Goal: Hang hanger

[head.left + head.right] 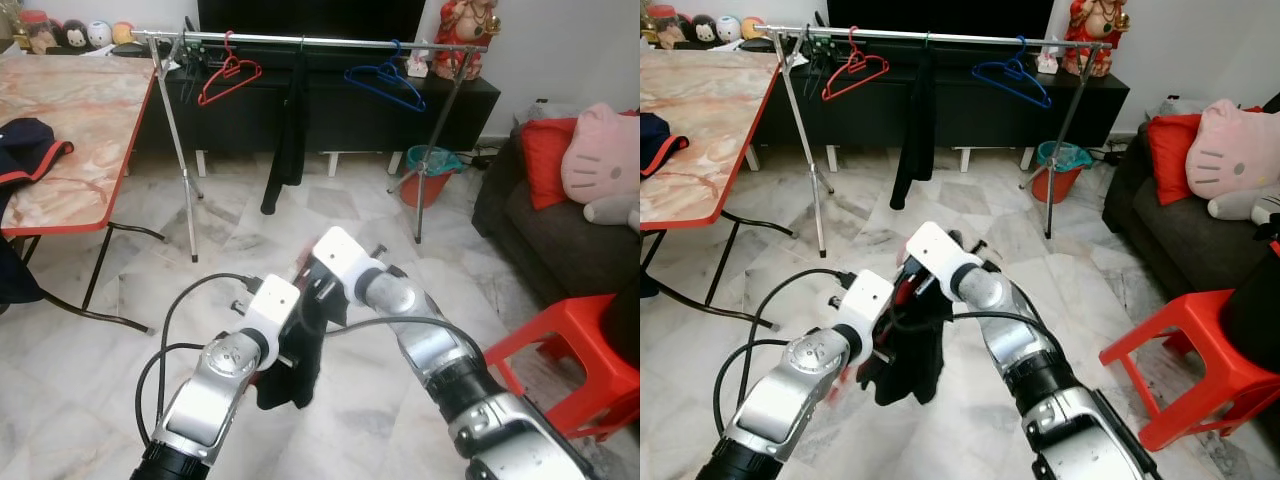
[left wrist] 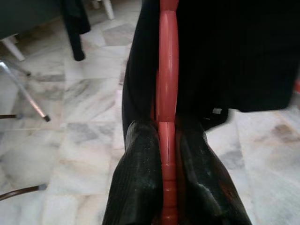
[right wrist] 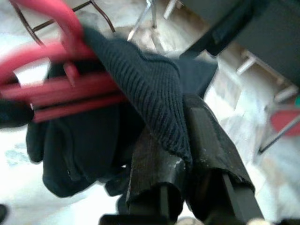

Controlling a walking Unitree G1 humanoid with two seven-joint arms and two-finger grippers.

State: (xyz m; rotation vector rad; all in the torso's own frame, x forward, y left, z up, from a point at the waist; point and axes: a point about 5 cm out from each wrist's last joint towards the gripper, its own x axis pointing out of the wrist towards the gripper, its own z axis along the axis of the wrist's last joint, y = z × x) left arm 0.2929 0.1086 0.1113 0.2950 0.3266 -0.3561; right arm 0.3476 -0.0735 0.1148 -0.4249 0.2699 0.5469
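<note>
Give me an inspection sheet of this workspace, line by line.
Surface: white marble floor.
Job's things: red hanger carrying a dark garment; clothes rail ahead.
Clutter: red hanger on rail, blue hanger, hung black garment.
Grippers: left tool shut on red hanger; right tool shut on dark garment.
Cables: black loops by left arm.
Surroundings: folding table, sofa, red stool.

Rail free btwn black garment & blue hanger (red hanger sits further left).
</note>
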